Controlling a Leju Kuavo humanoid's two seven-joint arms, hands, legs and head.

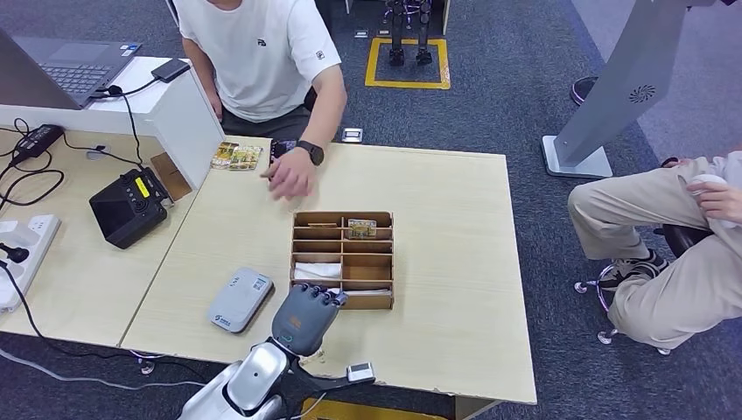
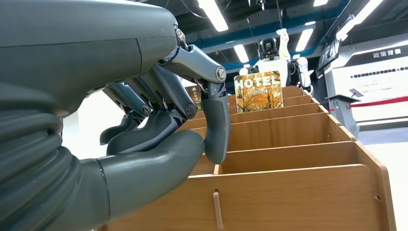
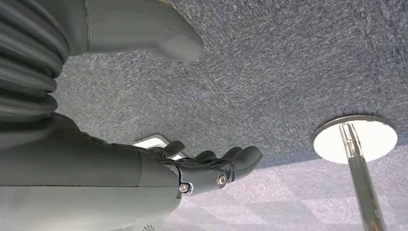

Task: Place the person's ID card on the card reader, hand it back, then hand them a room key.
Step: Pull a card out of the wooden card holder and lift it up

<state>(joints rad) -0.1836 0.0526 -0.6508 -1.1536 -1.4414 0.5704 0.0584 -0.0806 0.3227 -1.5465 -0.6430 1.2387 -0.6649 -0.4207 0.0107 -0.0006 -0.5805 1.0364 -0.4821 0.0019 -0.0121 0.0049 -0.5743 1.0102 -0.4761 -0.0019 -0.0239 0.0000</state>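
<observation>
My left hand (image 1: 306, 317) hovers at the near edge of the wooden divided box (image 1: 343, 219), fingers curled toward the thumb with nothing seen in them (image 2: 159, 120). A "HOTEL" key card (image 1: 360, 228) stands upright in a far compartment (image 2: 258, 91) of the box (image 2: 298, 139). White cards (image 1: 315, 271) lie in a near compartment. The grey-white card reader (image 1: 239, 299) lies on the table just left of my hand. The person's hand (image 1: 289, 179) moves above the table beyond the box. My right hand (image 3: 211, 168) hangs over the carpet, fingers out straight and holding nothing.
Yellowish cards (image 1: 236, 156) lie at the table's far left corner. A black terminal (image 1: 129, 206), a power strip (image 1: 22, 249) and cables sit on the lower desk to the left. A second person (image 1: 674, 236) sits at the right. A metal pole with a round base (image 3: 356, 139) stands near my right hand.
</observation>
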